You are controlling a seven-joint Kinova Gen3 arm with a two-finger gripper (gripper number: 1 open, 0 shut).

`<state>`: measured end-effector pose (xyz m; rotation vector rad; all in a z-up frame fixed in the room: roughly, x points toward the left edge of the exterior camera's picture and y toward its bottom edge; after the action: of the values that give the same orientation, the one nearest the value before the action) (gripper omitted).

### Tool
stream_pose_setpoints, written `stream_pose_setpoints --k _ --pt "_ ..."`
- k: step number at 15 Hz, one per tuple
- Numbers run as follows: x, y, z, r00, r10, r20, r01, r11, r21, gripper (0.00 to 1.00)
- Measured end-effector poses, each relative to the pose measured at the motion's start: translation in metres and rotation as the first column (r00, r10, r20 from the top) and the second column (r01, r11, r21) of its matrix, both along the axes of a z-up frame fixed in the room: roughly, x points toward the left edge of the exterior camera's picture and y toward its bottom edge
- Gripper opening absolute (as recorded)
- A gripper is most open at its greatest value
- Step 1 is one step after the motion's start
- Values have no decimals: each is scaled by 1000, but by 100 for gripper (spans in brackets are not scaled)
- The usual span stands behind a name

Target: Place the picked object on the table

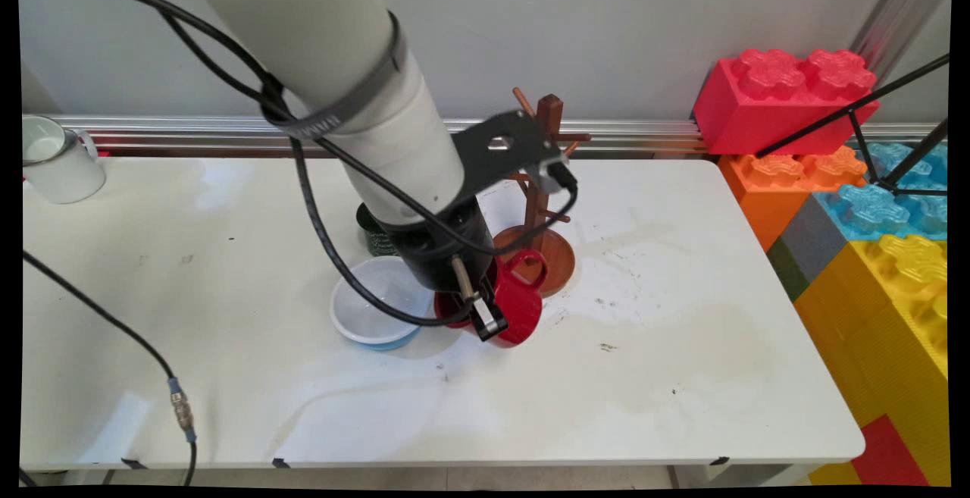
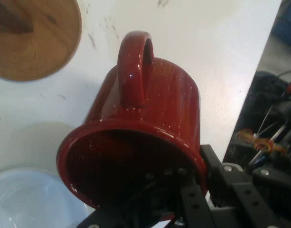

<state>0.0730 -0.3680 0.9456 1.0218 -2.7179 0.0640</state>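
My gripper (image 1: 483, 317) is shut on the rim of a red speckled mug (image 1: 521, 302), one finger inside the mouth and one outside. The mug (image 2: 145, 118) is tipped on its side, with its mouth toward the hand and its handle (image 2: 135, 66) facing up. It hangs low over the white table (image 1: 682, 316), and I cannot tell whether it touches. Just behind it stands a wooden mug tree (image 1: 547, 172) on a round base (image 2: 36, 42). A white and blue bowl (image 1: 373, 312) sits right beside the mug on the left.
A dark green cup (image 1: 370, 231) is partly hidden behind the arm. A white mug (image 1: 57, 161) stands at the table's far left corner. Large red, orange, blue and yellow toy blocks (image 1: 780, 100) stack along the right side. Black cables hang from the arm.
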Motion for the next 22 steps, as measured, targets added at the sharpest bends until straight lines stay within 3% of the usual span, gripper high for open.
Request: stream_pose_setpoints --k 10,22 --pt "-22 -6 -40 991 -56 125 51 998 45 0" --pt "-46 -19 -85 972 -89 217 78 995 60 0"
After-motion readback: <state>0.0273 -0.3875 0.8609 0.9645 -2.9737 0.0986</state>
